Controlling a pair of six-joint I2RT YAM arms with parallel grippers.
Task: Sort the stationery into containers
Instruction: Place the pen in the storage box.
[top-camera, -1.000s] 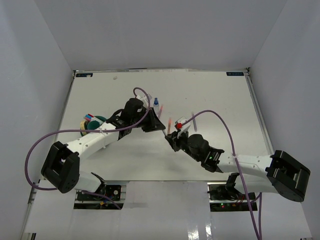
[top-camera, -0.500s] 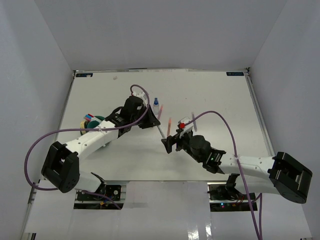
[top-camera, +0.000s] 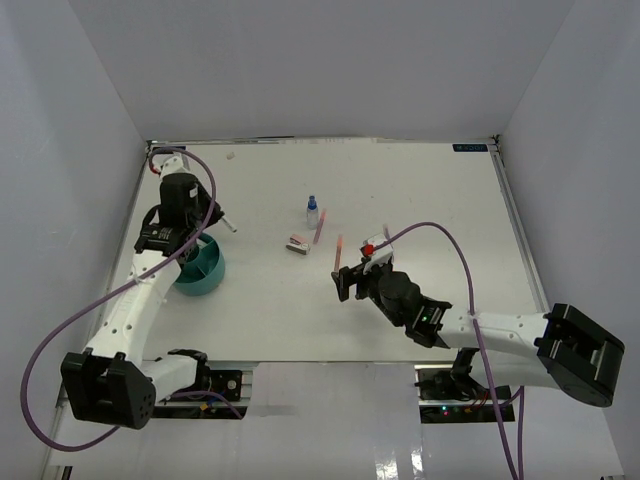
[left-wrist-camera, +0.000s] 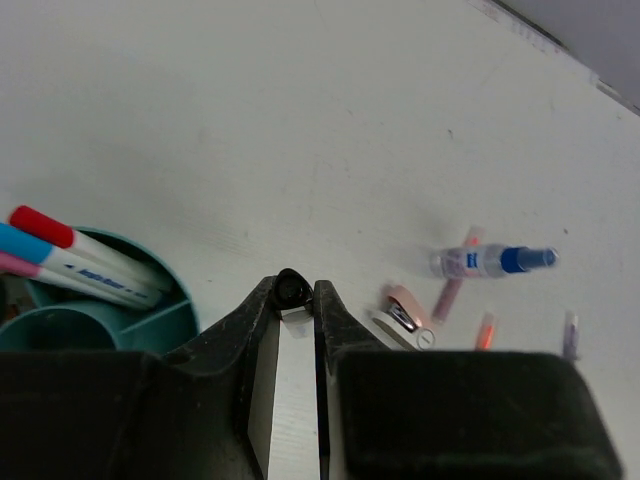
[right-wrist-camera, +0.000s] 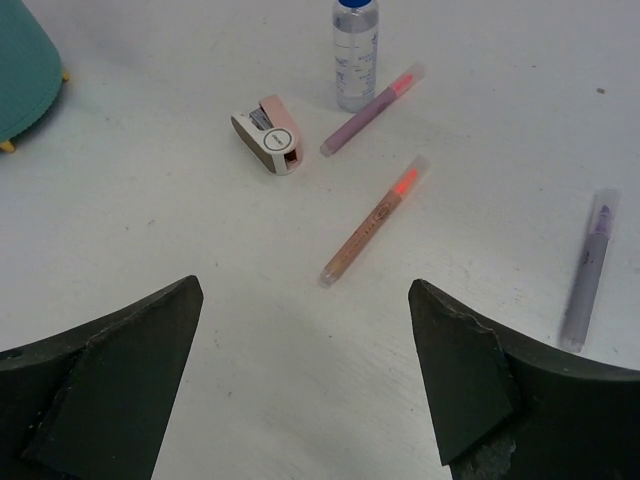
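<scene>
Top external view catches the left pincer (top-camera: 208, 226) at the left side of the white desk (top-camera: 260, 310), just beside the teal cup (top-camera: 203, 275). Its jaws are closed on a thin dark-tipped pen (top-camera: 227, 224). From the left wrist, the pen's round black end (left-wrist-camera: 291, 289) pokes out between the pinched fingers. Below and to the left of them, the cup's divided interior (left-wrist-camera: 165, 318) already holds a red-capped marker (left-wrist-camera: 85, 252) and a blue-capped marker (left-wrist-camera: 60, 262).

The right pincer (top-camera: 345, 284) hovers over the middle of the desk with its jaws spread wide and nothing between them. Its wrist camera looks down on the loose stationery. A blue-capped bottle (right-wrist-camera: 355, 55) lies next to a purple marker (right-wrist-camera: 366, 110), and a pink-white block (right-wrist-camera: 268, 134) sits just to their left. An orange pen (right-wrist-camera: 375, 220) lies apart, nearer the pincer, and a pale lilac pen (right-wrist-camera: 585, 275) lies well off to the right.
</scene>
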